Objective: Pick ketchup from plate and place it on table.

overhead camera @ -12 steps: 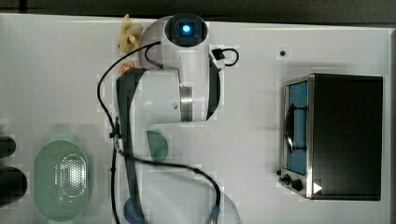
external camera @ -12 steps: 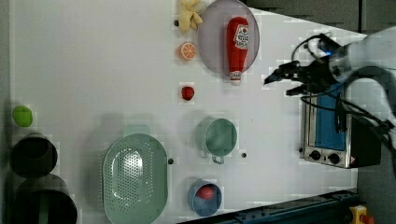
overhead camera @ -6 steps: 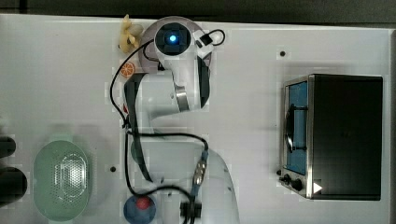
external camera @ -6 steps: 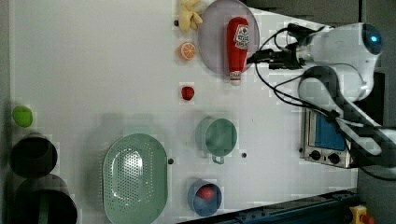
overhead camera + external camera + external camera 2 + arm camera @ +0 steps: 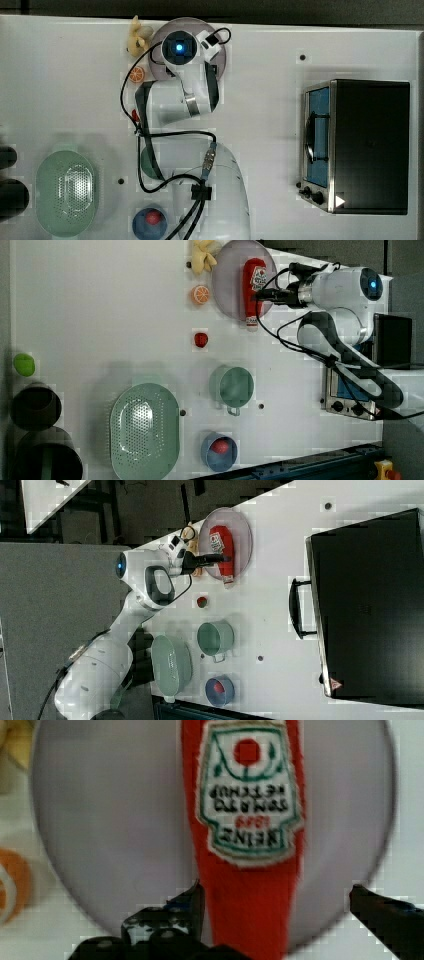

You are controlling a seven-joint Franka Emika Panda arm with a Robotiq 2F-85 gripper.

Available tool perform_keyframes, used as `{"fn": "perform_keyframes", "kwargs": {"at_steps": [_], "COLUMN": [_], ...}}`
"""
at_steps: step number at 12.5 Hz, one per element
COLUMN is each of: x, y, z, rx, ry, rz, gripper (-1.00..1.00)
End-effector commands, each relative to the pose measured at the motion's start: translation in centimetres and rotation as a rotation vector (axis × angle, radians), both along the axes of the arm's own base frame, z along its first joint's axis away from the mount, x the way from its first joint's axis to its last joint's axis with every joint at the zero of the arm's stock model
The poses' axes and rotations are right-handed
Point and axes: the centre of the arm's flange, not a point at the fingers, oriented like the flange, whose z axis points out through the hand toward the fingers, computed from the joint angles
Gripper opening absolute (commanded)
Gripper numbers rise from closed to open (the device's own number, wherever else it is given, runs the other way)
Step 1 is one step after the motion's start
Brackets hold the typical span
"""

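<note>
You are on the approach: the gripper (image 5: 272,920) hangs with jaws spread wide either side of the ketchup (image 5: 253,289), which lies flat on the plate (image 5: 225,285). Next you likely need to descend, pinch its narrow part, then lift away from the table (image 5: 100,315).

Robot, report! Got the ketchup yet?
Claw open, over ketchup. Ketchup lying on plate, not grabbed. Nothing in the way.

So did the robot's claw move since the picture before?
Yes. In the left view the gripper has gone from near the oven toward the left view's left, and now hangs open over the ketchup on the plate.
</note>
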Motion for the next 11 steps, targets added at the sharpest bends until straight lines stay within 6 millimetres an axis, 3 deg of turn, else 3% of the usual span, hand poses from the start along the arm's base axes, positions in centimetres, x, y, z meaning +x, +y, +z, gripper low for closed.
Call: {"fn": "perform_keyframes", "kwargs": {"at_steps": [1,4,5,8,11], "x": [0.9,1.4,1.3,1.7,1.9], "y": [0.3,-0.1,0.0,0.1,0.1], "z": [-1.5,-3.0,-3.5,-3.2,-2.7], "rx": [0.014,0.021,0.021,0.03,0.034], "ry": [-0.057,-0.074,-0.07,-0.097,-0.107], "rz": [0.04,0.034,0.034,0.035,0.029], "gripper": [1.0,1.0,0.92,0.24,0.24]}}
